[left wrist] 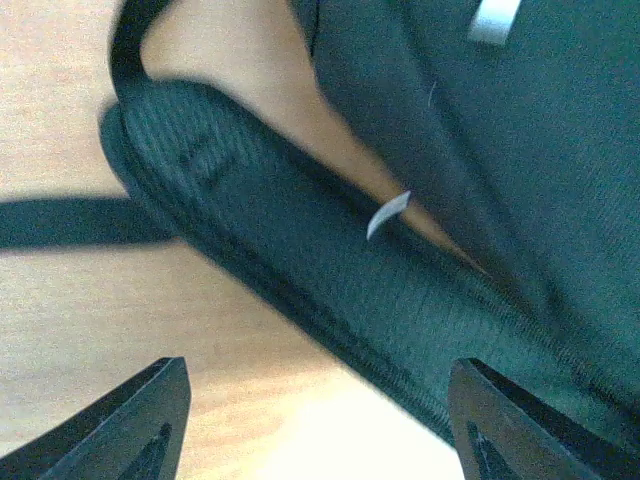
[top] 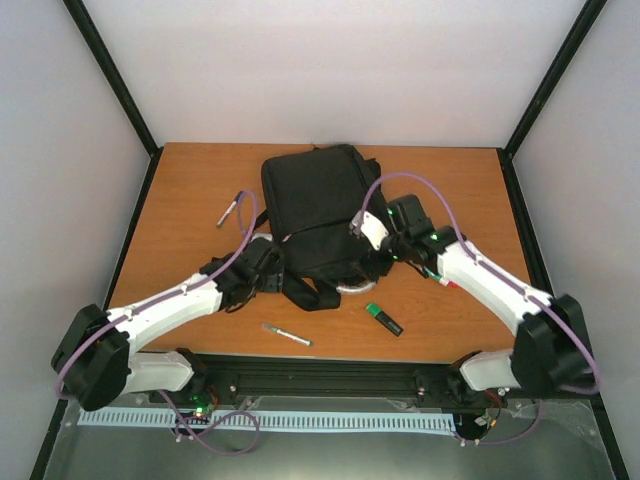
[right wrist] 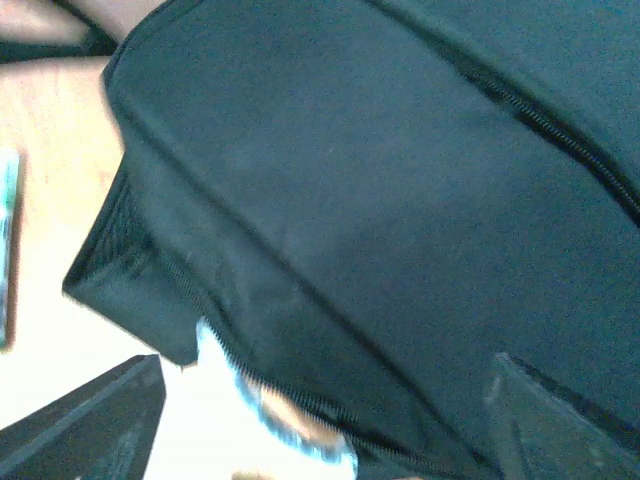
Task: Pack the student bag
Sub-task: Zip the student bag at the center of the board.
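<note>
The black student bag (top: 318, 215) lies flat mid-table (top: 180, 190), between my 2 arms. My left gripper (left wrist: 315, 400) is spread wide beside a padded shoulder strap (left wrist: 300, 260), holding nothing. My right gripper (right wrist: 325, 400) gapes equally wide at the bag's side.

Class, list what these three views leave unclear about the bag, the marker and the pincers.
1. Bag: whether any zip is open. It is too small in the top view and blurred in both wrist views.
2. Left pincer and right pincer: the finger bases are cut off by each wrist view's bottom edge.
3. Green marker: the label is too small from above, and the right wrist view's left edge cuts it.
</note>
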Motion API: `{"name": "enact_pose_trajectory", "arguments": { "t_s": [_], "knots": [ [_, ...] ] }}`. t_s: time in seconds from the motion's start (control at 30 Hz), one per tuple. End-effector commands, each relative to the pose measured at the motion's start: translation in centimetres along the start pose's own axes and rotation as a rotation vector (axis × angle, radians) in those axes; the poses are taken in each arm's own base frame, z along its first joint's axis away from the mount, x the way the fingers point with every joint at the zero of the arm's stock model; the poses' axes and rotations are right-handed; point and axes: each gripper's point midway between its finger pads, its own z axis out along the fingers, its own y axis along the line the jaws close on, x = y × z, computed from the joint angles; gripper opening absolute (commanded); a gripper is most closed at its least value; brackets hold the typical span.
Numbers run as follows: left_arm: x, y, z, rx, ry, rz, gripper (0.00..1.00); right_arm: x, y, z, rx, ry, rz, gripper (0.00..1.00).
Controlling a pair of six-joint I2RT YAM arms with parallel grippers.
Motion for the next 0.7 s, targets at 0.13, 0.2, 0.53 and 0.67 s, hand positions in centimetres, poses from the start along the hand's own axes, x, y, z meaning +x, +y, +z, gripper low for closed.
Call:
{"name": "enact_pose_trajectory", "arguments": {
  "t_s": [0.13, 0.2, 0.53, 0.67],
  "knots": [
    [1.4, -2.0, 1.1, 0.204, -0.097, -0.030, 0.57, -1.2, -3.2, 5.0, -0.019, 0.096, 0.142, 0.79],
    [1.7, -1.7, 1.9, 0.182, -0.105, -0.025, 0.57, 0.8, -6.1, 6.1, 0.103, 0.180, 0.192, 0.78],
    [1.9, -3.7, 5.4, 0.197, -0.107, 0.133, 0.50, 8.3, -13.6, 7.6, 0.226, 0.319, 0.395, 0.73],
    [2.6, -3.3, 5.9, 0.184, -0.093, 0.146, 0.49, 7.7, -14.7, 6.6, 0.291, 0.307, 0.360, 0.73]
  ]
}}
